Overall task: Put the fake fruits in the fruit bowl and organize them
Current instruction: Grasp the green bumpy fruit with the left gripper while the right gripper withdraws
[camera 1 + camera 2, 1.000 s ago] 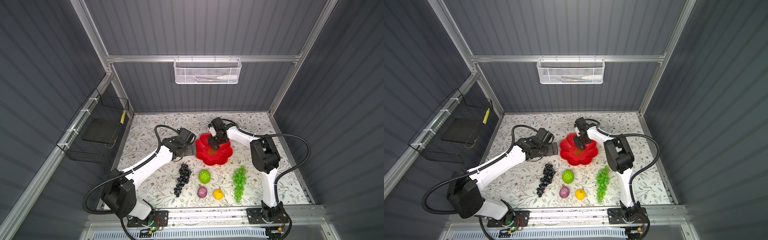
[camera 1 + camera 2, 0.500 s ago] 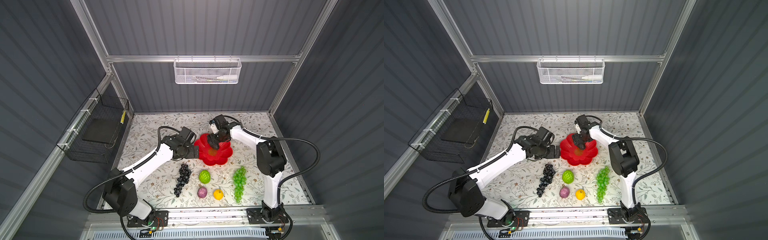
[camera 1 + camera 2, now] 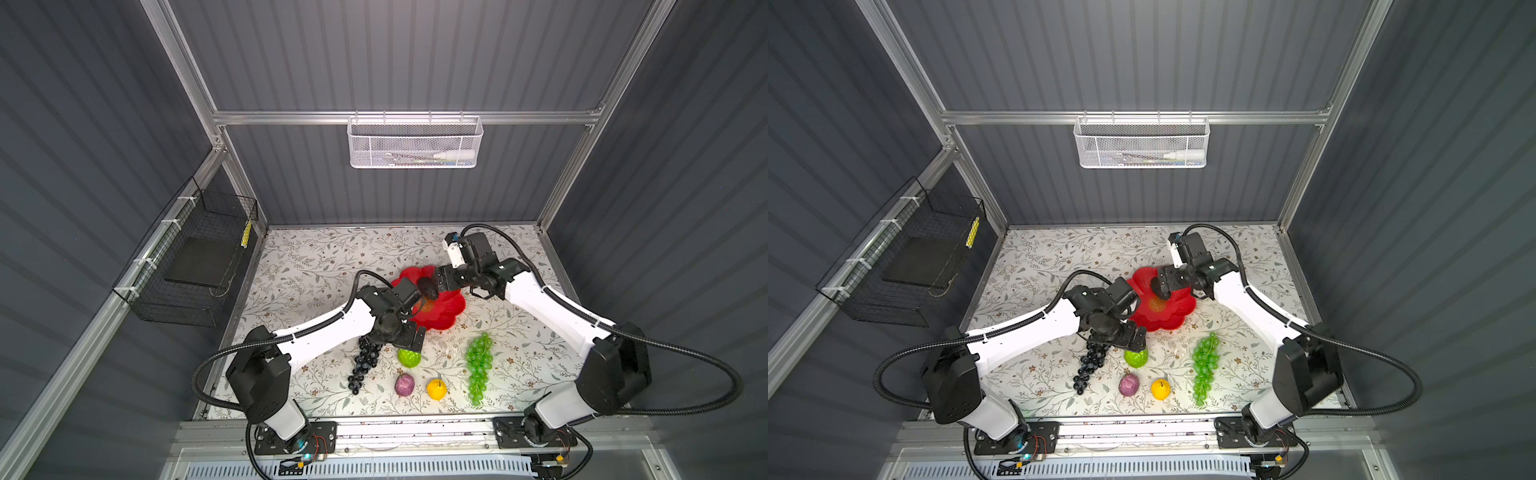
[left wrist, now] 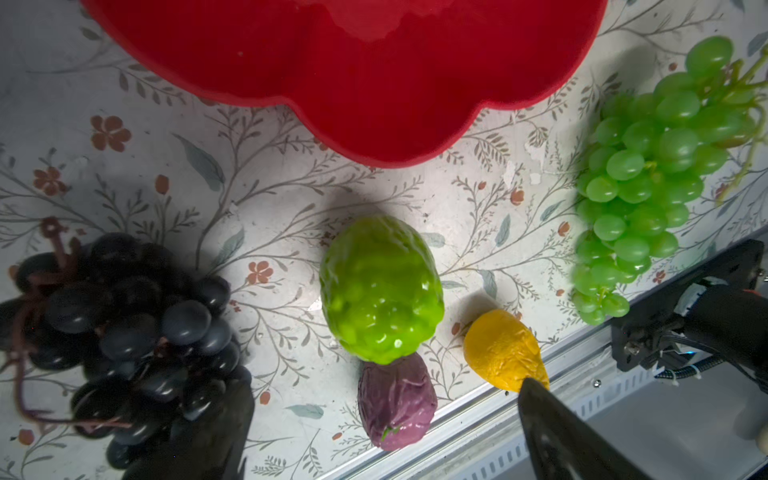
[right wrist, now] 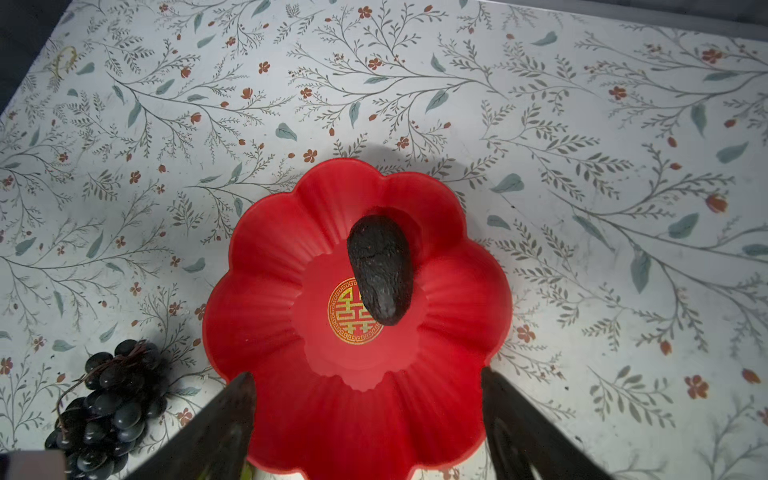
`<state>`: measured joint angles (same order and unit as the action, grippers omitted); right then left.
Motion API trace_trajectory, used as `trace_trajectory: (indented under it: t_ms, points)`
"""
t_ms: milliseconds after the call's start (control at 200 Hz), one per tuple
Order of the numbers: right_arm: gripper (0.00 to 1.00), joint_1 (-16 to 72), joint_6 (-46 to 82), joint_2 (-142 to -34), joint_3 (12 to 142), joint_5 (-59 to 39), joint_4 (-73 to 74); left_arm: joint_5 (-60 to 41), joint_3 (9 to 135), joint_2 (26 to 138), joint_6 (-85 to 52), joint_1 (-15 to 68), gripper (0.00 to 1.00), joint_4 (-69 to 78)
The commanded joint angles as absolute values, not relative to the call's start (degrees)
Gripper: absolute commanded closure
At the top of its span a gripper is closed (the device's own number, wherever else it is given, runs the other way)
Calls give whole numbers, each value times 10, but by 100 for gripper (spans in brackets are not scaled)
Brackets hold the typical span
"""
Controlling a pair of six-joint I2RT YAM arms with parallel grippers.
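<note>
Right jaws: my right gripper stands wide and empty.
Left jaws: my left gripper is wide too, holding nothing.
Risk: closing on the bumpy lime-green fruit could knock the purple ball close beside it. The black avocado, half on a sloping petal, might roll.
Position: the avocado lies in the red flower bowl, just beyond my right tips. The lime-green fruit sits on the table ahead of my left gap.

Two arms, same build: left arm, right arm. White shell links, black joint housings, big black shoulder blocks. A black ribbed hose loops off each shoulder. Black base plates with screws, thin coloured wires and a small lit blue-green dot. There's a white block on the right wrist. On the right pincer, black tapered fingers.
</note>
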<state>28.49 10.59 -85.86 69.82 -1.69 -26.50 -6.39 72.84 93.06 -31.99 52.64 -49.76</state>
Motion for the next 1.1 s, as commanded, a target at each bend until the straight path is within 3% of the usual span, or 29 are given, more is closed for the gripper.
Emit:
trace_trajectory:
  t_ms: [0,455,850,996,1096]
  points:
    - [14,282,142,-825,638,-7,-206,-53,752,970,-327,543,1,-531]
    - [14,276,150,-799,584,11,-187,-51,766,1062,-320,552,8,-494]
    - [14,268,155,-789,559,12,-179,-63,743,1069,-322,552,29,-476]
    - [14,267,150,-788,557,23,-178,-70,726,1050,-320,551,48,-472]
    - [14,265,148,-784,558,25,-177,-75,722,1027,-318,550,48,-473]
